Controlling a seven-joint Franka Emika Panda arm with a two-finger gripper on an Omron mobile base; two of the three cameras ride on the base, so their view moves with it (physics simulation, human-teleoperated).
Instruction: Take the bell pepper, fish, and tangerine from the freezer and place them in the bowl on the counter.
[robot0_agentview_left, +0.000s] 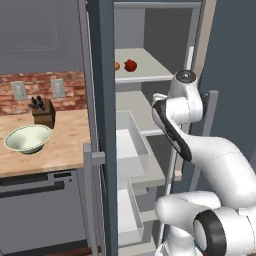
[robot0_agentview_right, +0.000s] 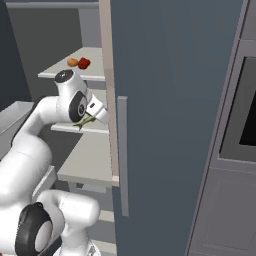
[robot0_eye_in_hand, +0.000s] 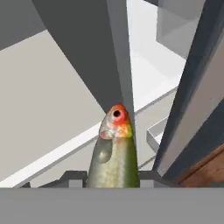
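The pincer is clenched on the fish, whose long axis seemingly runs straight out from it, inside the freezer, with the bowl on the desk well to the left.

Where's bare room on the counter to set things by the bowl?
Free: counter between bowl and freezer frame, plus the front edge. Crowded: back, where the knife block stands right behind the bowl.

Bell pepper beside tangerine on freezer shelf, bowl on counter
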